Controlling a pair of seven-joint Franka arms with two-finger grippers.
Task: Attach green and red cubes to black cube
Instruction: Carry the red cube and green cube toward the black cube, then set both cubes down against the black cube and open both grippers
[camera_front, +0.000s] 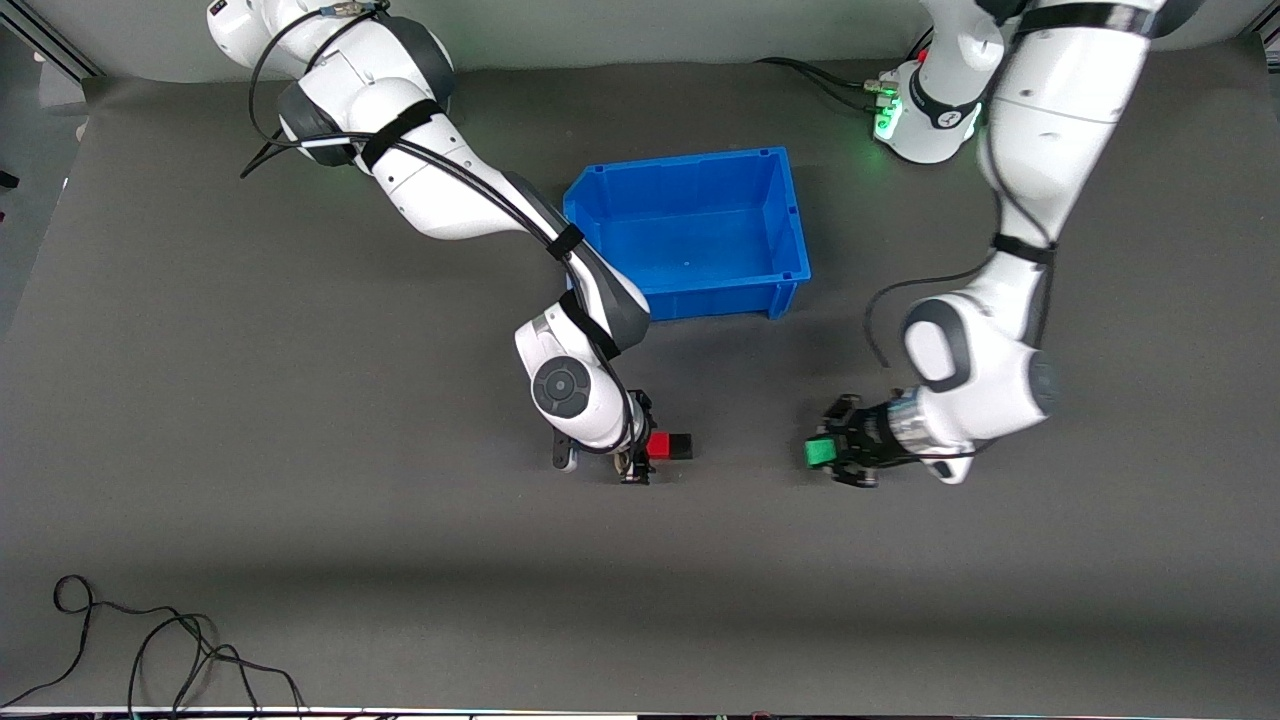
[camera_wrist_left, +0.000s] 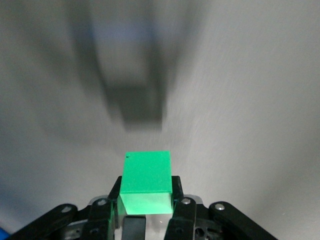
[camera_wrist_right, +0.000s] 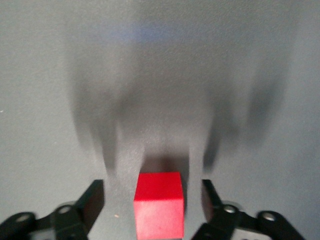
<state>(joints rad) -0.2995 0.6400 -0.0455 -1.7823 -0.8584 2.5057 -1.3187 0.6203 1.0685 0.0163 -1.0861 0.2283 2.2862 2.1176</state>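
Note:
The red cube lies on the grey mat, touching the black cube on its side toward the left arm's end. My right gripper is open around the red cube, with a gap between each finger and the cube. The black cube is mostly hidden by the red one in the right wrist view. My left gripper is shut on the green cube, held well above the mat toward the left arm's end. In the left wrist view the green cube sits between the fingers.
A blue bin stands farther from the front camera than the cubes, between the arms. Loose black cables lie at the near corner at the right arm's end. The mat is open between the two grippers.

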